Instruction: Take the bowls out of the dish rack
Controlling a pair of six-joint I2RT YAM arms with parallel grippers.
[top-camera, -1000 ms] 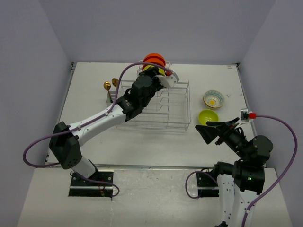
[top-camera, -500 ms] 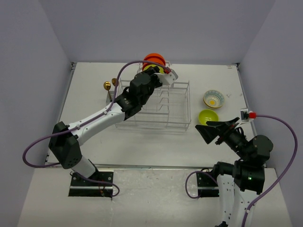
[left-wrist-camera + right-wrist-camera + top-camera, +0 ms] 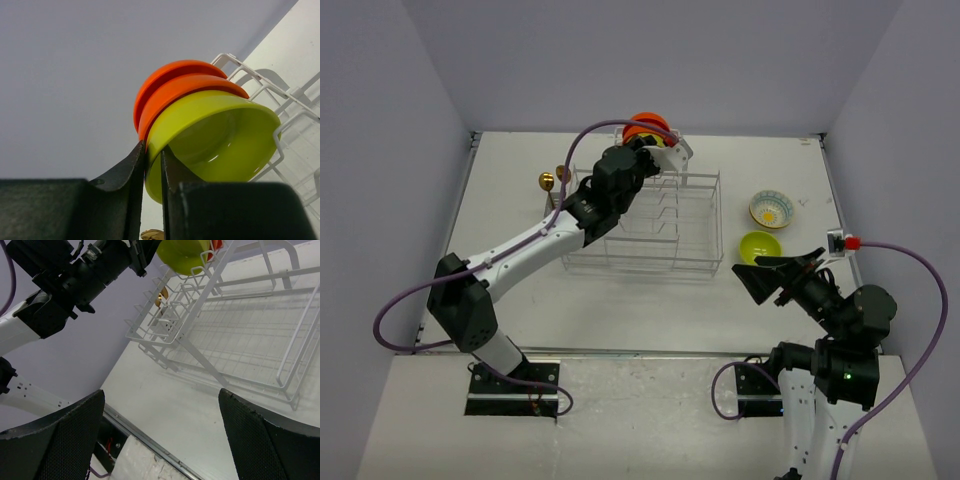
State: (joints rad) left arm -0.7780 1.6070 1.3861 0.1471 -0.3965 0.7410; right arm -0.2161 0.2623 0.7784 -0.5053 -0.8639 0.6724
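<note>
The white wire dish rack (image 3: pixel 642 268) stands mid-table. At its far end two orange-red bowls (image 3: pixel 645 124) stand on edge, with a lime-green bowl (image 3: pixel 215 135) in front of them. My left gripper (image 3: pixel 153 155) reaches over the rack and is shut on that green bowl's rim, one finger inside and one between it and the nearer orange bowl (image 3: pixel 185 90). A pale patterned bowl (image 3: pixel 771 208) and another lime-green bowl (image 3: pixel 760 246) sit on the table right of the rack. My right gripper (image 3: pixel 767 275) hovers open near them, holding nothing.
Gold spoons (image 3: pixel 547 181) lie left of the rack's far corner. The left arm (image 3: pixel 530 245) stretches diagonally over the rack's left side. Walls close the table in at the back and both sides. In the right wrist view the rack (image 3: pixel 240 340) fills the upper right.
My left gripper has pushed further toward the rack's far end and its jaws have closed onto the green bowl's rim. The right arm has not moved.
</note>
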